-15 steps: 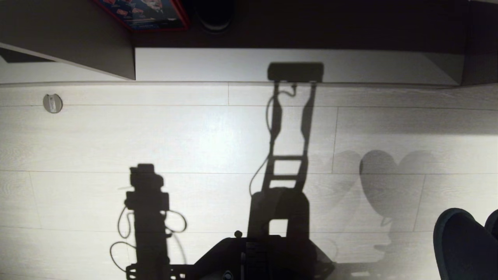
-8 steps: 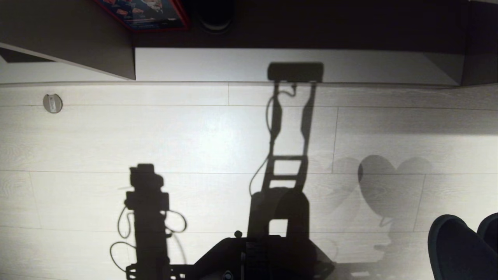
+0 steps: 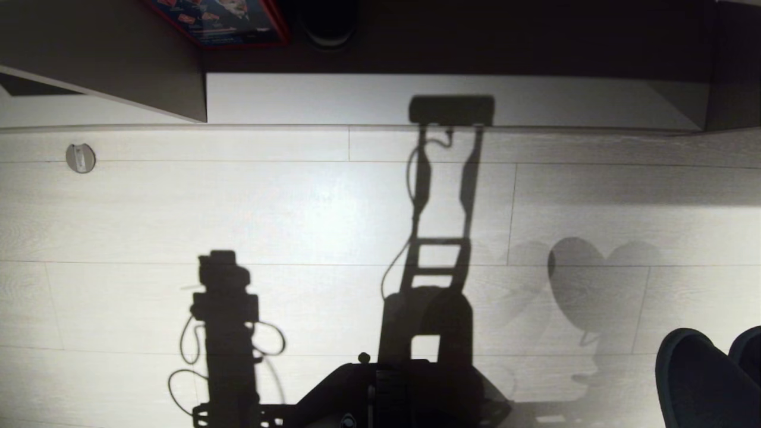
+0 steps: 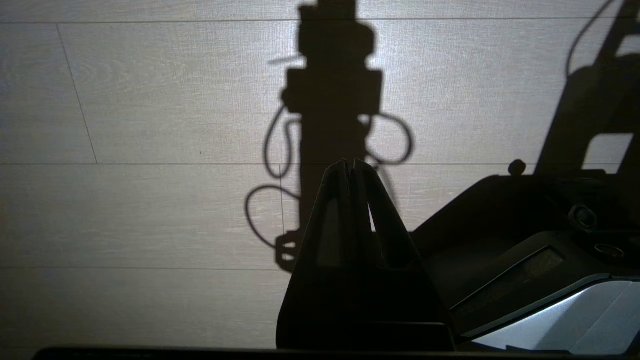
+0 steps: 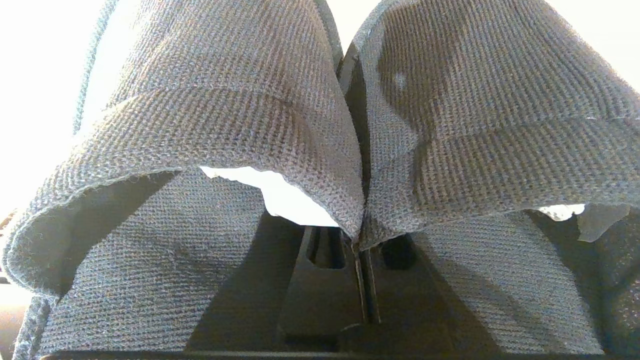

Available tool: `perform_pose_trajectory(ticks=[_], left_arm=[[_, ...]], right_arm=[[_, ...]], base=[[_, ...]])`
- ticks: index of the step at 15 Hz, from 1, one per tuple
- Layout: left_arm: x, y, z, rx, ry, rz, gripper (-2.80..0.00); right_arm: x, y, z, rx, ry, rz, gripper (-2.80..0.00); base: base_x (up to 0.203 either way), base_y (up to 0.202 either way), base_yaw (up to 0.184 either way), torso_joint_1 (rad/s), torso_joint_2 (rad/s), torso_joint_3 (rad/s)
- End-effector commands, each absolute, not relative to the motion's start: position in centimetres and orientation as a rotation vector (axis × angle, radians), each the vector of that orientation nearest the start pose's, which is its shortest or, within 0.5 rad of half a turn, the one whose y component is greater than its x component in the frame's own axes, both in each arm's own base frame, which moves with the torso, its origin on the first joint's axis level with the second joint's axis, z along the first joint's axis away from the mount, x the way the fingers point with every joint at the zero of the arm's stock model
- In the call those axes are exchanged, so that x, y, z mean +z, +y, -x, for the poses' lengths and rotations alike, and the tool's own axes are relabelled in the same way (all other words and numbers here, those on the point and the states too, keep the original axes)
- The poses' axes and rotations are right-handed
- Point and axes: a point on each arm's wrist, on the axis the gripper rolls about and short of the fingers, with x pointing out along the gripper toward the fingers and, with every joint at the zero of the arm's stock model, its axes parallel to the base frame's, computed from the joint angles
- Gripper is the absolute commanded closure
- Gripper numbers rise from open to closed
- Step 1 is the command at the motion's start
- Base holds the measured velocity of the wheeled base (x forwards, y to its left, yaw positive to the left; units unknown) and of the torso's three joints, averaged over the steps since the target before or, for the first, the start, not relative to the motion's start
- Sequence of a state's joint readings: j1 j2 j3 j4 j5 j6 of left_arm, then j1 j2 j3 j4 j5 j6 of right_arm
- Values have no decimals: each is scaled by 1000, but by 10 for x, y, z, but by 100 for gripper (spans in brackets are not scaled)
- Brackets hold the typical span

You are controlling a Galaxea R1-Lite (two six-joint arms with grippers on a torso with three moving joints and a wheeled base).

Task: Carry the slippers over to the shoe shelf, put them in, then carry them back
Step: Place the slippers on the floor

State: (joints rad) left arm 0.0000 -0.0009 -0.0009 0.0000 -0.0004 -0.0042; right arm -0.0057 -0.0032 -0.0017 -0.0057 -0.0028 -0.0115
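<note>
Slippers (image 5: 320,125) hang as a pair from the right gripper (image 5: 361,235), whose jaws are pinched together on the two inner upper edges where they meet; in the head view their dark toes (image 3: 707,380) show low on the robot's right, above the pale plank floor (image 3: 238,208). The left gripper (image 4: 350,167) is closed on nothing, parked over the floor beside the robot's base (image 4: 525,240).

The likeliest failure is a slipper sliding free, since the hold is only a thin pinch of knit fabric and any sway would tug on it. The hanging toes could also catch the front lip of the shoe shelf (image 3: 452,98) if they arrive too low.

Ahead, the floor offers open room up to that lip. An upright divider (image 3: 142,71) bounds the compartment on the left, and a dark side wall (image 3: 731,65) closes the right.
</note>
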Motion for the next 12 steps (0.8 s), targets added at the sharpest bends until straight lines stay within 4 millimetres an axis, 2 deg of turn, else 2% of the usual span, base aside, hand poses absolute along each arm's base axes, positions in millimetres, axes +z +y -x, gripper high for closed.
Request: perform_pose_trajectory(ticks=[1,12], left_arm=[[75,0,23,0,0,5,0],[76,0,23,0,-2,5,0]], right_arm=[[77,0,23,-8,-8,12,0],[77,0,23,-9,-8,12,0]], base=[[0,0,0,0,0,0],[0,0,0,0,0,0]])
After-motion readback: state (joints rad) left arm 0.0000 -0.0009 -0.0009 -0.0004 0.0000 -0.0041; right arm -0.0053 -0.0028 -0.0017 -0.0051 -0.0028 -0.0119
